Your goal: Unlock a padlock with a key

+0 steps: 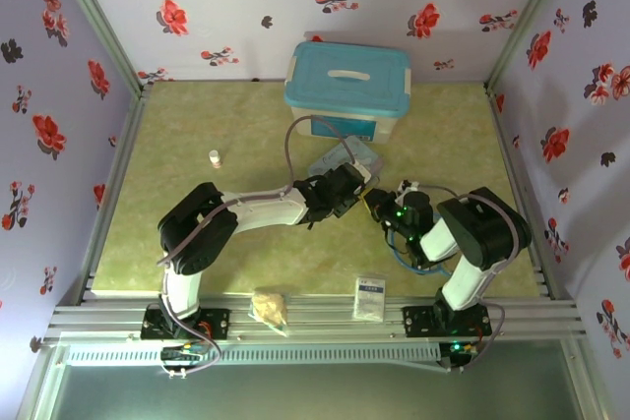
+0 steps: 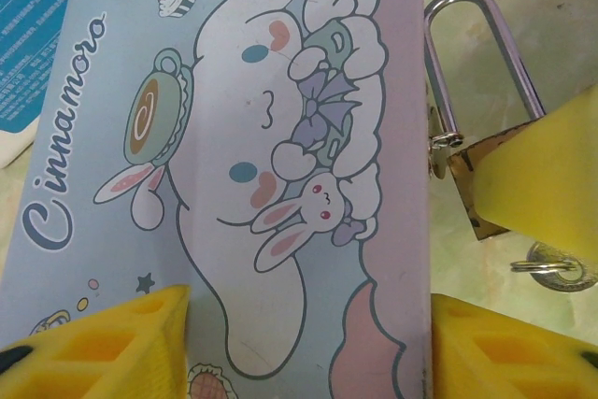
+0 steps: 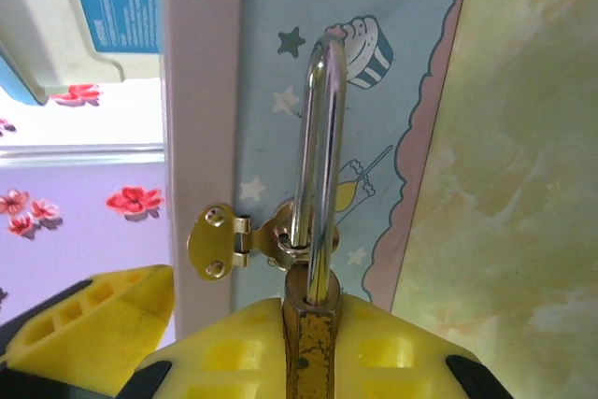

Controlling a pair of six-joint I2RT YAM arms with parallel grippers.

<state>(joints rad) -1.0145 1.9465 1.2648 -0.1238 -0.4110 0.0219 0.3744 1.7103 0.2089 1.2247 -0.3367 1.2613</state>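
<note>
The pastel cartoon tin [image 2: 280, 137] lies under my left gripper [image 2: 308, 343], whose yellow fingers [image 2: 112, 343] stand part open, one over its face and one by its right edge. The brass padlock [image 3: 316, 352] hangs by its silver shackle [image 3: 318, 137] through the tin's hasp [image 3: 220, 242]. My right gripper [image 3: 313, 324] is shut on the padlock body, one pad on each flat face. The left wrist view shows the padlock [image 2: 472, 189] beside the tin's right edge, half covered by a right finger [image 2: 551, 165]. A small round key head with a ring [image 2: 553, 273] lies just below it. From above, both grippers [image 1: 345, 189] [image 1: 379, 206] meet at the tin [image 1: 345, 156].
A teal lidded box [image 1: 346, 86] stands at the back of the green mat. A small white bottle [image 1: 215, 157] stands to the left. A white packet [image 1: 369, 297] and a crumpled tan lump [image 1: 269, 307] lie at the near rail. Floral walls close three sides.
</note>
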